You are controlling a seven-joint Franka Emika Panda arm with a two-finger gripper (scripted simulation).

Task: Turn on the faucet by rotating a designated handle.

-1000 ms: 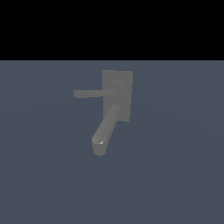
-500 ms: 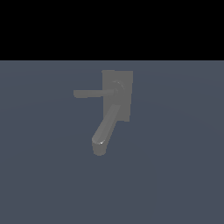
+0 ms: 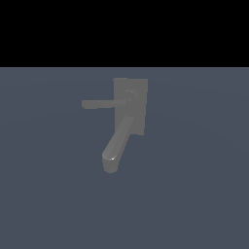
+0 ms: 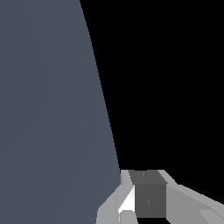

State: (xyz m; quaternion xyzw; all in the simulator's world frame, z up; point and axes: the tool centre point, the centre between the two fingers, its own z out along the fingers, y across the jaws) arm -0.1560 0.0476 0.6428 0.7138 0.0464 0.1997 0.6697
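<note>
Slate floor, matte faucet, seemingly untouched

A flat blue-grey floor carries the grey faucet, its spout reaching toward the camera.

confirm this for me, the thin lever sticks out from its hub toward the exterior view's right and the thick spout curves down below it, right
Not quite. In the exterior view the handle runs from its hub on the back plate toward that view's left, not the right. The rest holds: the thick spout does curve down below it.
</note>
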